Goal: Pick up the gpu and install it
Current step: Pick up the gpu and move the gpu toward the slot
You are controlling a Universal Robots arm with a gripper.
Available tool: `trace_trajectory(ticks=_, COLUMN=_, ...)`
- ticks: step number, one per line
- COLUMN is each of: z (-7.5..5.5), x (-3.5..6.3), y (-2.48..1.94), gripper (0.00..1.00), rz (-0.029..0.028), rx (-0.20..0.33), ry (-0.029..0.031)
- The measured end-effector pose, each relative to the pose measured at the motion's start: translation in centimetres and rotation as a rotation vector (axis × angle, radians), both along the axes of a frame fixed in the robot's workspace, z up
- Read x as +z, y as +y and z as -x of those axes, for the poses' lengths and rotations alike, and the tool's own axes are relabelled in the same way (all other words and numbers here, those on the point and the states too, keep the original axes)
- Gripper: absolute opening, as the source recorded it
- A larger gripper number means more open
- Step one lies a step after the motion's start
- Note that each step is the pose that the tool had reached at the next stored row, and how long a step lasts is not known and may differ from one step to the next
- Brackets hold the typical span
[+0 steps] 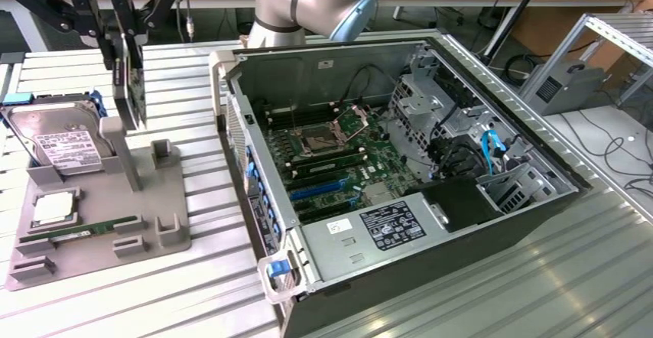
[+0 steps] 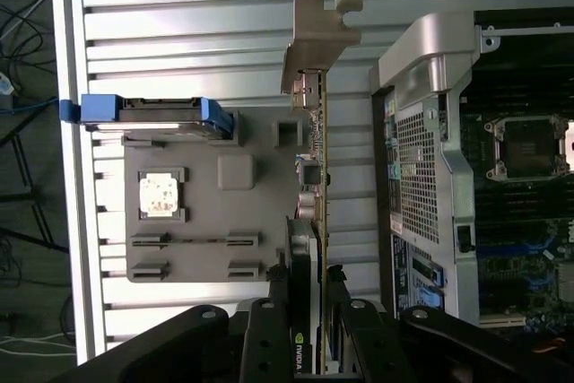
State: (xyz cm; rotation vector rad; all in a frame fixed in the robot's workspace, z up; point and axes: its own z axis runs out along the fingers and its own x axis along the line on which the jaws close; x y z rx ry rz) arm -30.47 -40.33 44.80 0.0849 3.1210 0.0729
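The gpu (image 1: 131,86) is a thin dark card hanging upright at the exterior view's left, over the tall post of the grey holder tray (image 1: 153,200). Whether its lower edge still touches the post I cannot tell. My gripper (image 1: 122,17) grips the card from above. In the wrist view the gpu (image 2: 316,177) appears edge-on, brownish board on one side, with its silvery bracket (image 2: 318,33) at the far end. The gripper (image 2: 305,311) is shut on it, one black finger (image 2: 269,311) on each face. The open computer case (image 1: 408,162) lies to the exterior view's right of the tray.
On the tray stand a boxy hard drive (image 1: 61,143) with blue side rails, a processor chip (image 1: 51,209) and a green memory stick (image 1: 87,231). The case's motherboard has blue slots (image 1: 316,189). The case's raised side wall (image 2: 430,177) lies to the right of the card, with bare table between.
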Motion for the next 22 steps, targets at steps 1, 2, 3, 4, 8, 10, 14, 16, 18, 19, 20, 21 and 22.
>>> trace_trajectory(ticks=1, z=0.0, x=0.06, y=0.00, gripper=0.27, rz=-0.0002, rx=0.000, ry=-0.0001)
trace_trajectory(ticks=2, z=0.0, x=0.10, y=0.00, gripper=0.27, rz=-0.0003, rx=0.000, ry=0.0000)
trace_trajectory(ticks=3, z=0.0, x=0.11, y=0.00, gripper=0.27, rz=-0.0005, rx=0.000, ry=-0.0001)
trace_trajectory(ticks=4, z=0.0, x=0.11, y=0.00, gripper=0.27, rz=-0.0006, rx=0.000, ry=-0.0001)
trace_trajectory(ticks=8, z=0.0, x=0.13, y=0.01, gripper=0.27, rz=-0.0003, rx=0.000, ry=0.0002)
trace_trajectory(ticks=10, z=-0.4, x=0.12, y=0.00, gripper=0.27, rz=-0.0004, rx=0.000, ry=0.0000)
trace_trajectory(ticks=14, z=-0.9, x=0.12, y=0.00, gripper=0.27, rz=-0.0005, rx=0.000, ry=0.0000)
trace_trajectory(ticks=16, z=-1.2, x=0.12, y=0.00, gripper=0.27, rz=-0.0005, rx=0.000, ry=0.0000)
trace_trajectory(ticks=18, z=-1.5, x=0.12, y=0.00, gripper=0.27, rz=-0.0004, rx=0.000, ry=0.0001)
trace_trajectory(ticks=19, z=-1.6, x=0.12, y=0.00, gripper=0.27, rz=-0.0005, rx=0.000, ry=0.0000)
trace_trajectory(ticks=20, z=-1.8, x=0.12, y=0.00, gripper=0.27, rz=-0.0004, rx=0.000, ry=0.0000)
trace_trajectory(ticks=21, z=-2.0, x=0.12, y=0.00, gripper=0.27, rz=-0.0005, rx=0.000, ry=0.0000)
trace_trajectory(ticks=22, z=-2.2, x=0.12, y=0.00, gripper=0.27, rz=-0.0005, rx=0.000, ry=0.0000)
